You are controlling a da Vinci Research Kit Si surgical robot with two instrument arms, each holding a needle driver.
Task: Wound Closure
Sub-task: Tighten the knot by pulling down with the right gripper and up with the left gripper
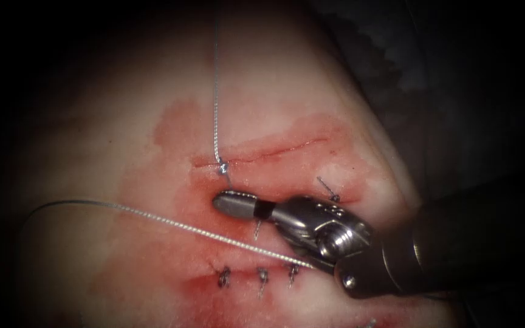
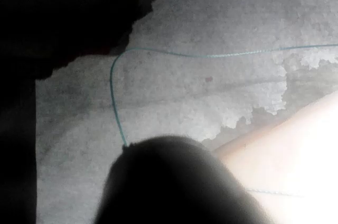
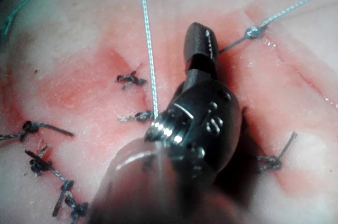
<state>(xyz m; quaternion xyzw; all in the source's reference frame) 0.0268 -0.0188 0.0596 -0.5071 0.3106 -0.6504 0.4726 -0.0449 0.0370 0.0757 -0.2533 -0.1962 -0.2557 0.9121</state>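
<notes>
The tissue (image 1: 123, 182) carries a cut (image 1: 274, 150) ringed with red fluid. My right tool (image 1: 229, 203) comes in from the right and lies over the wound just below the cut. Its jaws look shut, with a short piece of thread running from a knot (image 1: 221, 167) down into them. The same tool (image 3: 200, 42) and knot (image 3: 253, 32) appear in the right wrist view. From the knot a thread (image 1: 215, 91) rises straight up out of view. A second long strand (image 1: 153, 215) crosses from the left and passes under the tool's wrist. My left tool (image 2: 174, 182) is a dark blurred shape with thread (image 2: 113, 92) meeting its edge.
Finished knots with cut ends sit in a row below the tool (image 1: 223, 276), (image 1: 262, 276), (image 1: 291, 273), and one lies to the right of the jaws (image 1: 333, 195). Dark cloth (image 1: 445, 91) borders the tissue on the right. Grey drape (image 2: 222, 86) lies under the left tool's thread.
</notes>
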